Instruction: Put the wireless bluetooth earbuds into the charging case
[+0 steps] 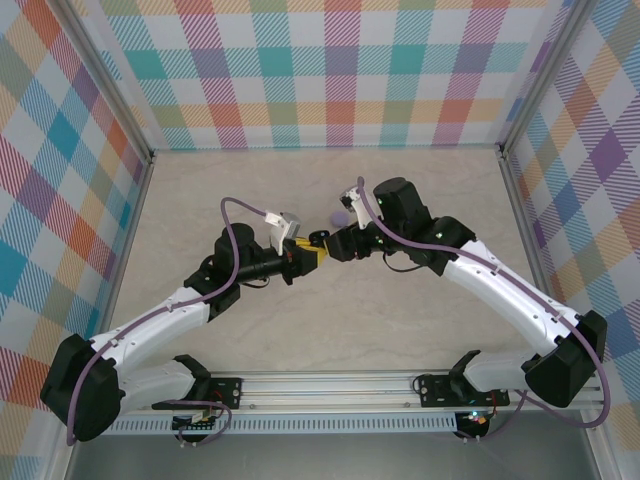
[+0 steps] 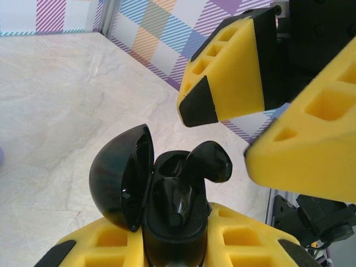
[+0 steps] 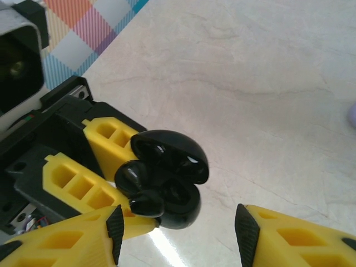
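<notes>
two yellow-fingered grippers meet nose to nose above the middle of the table (image 1: 420, 330), well away from every edge. the left gripper (image 2: 172, 247) is pinching a glossy black charging case (image 2: 172, 222) by its lower body, one finger on each side, holding it upright off the table. the case's domed lid (image 2: 119, 175) is swung open to one side. one black earbud (image 2: 208, 161) rests partly in the case, tilted, with its rounded end raised above the rim rather than sunk flush; the dark well beside it is too glossy to tell whether it is filled. the right gripper (image 3: 181, 233) is partly open and holds nothing, its black-padded fingertips (image 3: 115, 225) just short of the case and the earbud, with a gap visible in the left wrist view. a small lavender object (image 1: 341, 219) lies on the table just beyond the two grippers, towards the far edge.
</notes>
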Controlling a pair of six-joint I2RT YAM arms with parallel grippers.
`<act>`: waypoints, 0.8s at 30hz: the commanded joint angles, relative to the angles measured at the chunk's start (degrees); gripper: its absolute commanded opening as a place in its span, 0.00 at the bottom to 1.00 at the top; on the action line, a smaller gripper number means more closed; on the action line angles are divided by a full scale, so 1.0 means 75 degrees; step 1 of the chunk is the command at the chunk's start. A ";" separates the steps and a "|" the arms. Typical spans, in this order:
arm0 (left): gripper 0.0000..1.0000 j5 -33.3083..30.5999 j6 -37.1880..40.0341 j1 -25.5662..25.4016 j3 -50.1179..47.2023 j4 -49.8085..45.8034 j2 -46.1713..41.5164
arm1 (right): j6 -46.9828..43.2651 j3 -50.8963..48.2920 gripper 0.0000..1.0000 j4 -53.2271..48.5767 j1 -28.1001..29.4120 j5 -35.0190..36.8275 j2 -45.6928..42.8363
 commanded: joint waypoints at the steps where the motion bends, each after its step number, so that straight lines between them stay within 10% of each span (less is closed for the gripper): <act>1: 0.07 -0.0034 0.0128 -0.0058 0.0251 -0.0001 -0.0087 | 0.0004 0.0295 0.58 0.0211 0.0043 -0.0405 0.0032; 24: 0.06 -0.0229 0.0165 -0.0058 0.0151 -0.0045 -0.0288 | 0.0212 0.0366 0.59 -0.0227 0.0060 0.0961 0.0291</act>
